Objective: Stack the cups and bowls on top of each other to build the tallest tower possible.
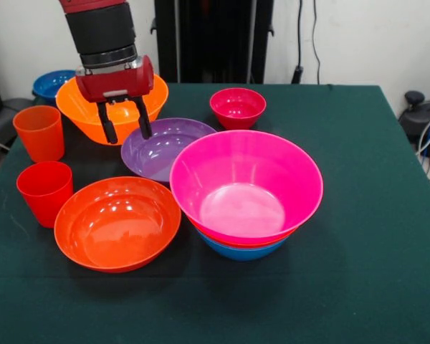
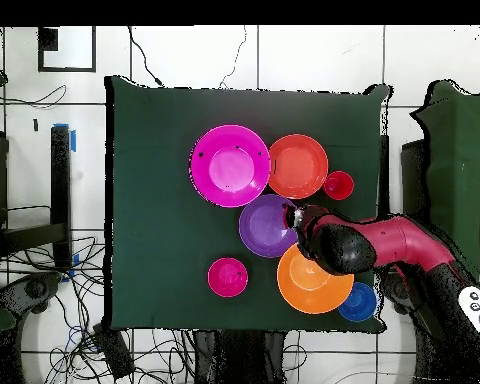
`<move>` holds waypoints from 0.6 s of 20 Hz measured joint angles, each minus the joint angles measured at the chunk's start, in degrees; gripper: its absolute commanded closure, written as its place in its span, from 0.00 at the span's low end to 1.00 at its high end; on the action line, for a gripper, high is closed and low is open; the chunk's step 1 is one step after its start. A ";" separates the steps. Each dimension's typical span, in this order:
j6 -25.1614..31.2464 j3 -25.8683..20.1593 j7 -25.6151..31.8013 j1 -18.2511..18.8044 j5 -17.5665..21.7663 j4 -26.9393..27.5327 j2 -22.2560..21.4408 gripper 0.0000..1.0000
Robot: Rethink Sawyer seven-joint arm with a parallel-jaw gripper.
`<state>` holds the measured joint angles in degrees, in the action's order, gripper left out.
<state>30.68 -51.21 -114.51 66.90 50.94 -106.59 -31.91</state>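
My gripper (image 1: 129, 137) is open and empty, hanging over the near rim of the large yellow-orange bowl (image 1: 93, 107) beside the purple bowl (image 1: 161, 149). The tower (image 1: 245, 192) is the large pink bowl (image 1: 245, 179) nested on a red-orange bowl, with the medium blue bowl (image 1: 240, 251) as base. The other wide red-orange bowl (image 1: 117, 222) sits front left. The ribbed orange cup (image 1: 39, 132) and the smooth red cup (image 1: 44, 190) stand at the left edge. The small magenta bowl (image 1: 237, 107) is at the back and the small blue bowl (image 1: 54, 82) at the back left. In the overhead view the gripper (image 2: 302, 218) is at the purple bowl's (image 2: 264, 228) right rim.
The green table (image 1: 373, 215) has open cloth on the right and front. The robot's black pedestal (image 1: 215, 39) stands behind the table. In the overhead view the arm (image 2: 384, 240) covers the ribbed orange cup.
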 measured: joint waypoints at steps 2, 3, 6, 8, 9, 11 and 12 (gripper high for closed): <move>0.02 -0.05 0.18 0.13 0.00 0.04 0.00 0.00; 0.02 -0.06 0.24 0.17 0.00 0.07 0.01 0.00; 0.02 -0.06 0.29 0.25 0.00 0.39 0.28 0.00; 0.02 -0.06 0.29 0.25 0.00 0.74 0.86 0.00; 0.04 -0.05 0.29 0.25 0.01 0.84 1.01 0.00; 0.04 -0.06 0.29 0.22 0.01 1.11 1.44 0.00; 0.02 -0.05 0.29 0.16 0.05 1.63 2.33 0.00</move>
<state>30.70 -51.26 -114.22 67.06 50.98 -104.96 -29.58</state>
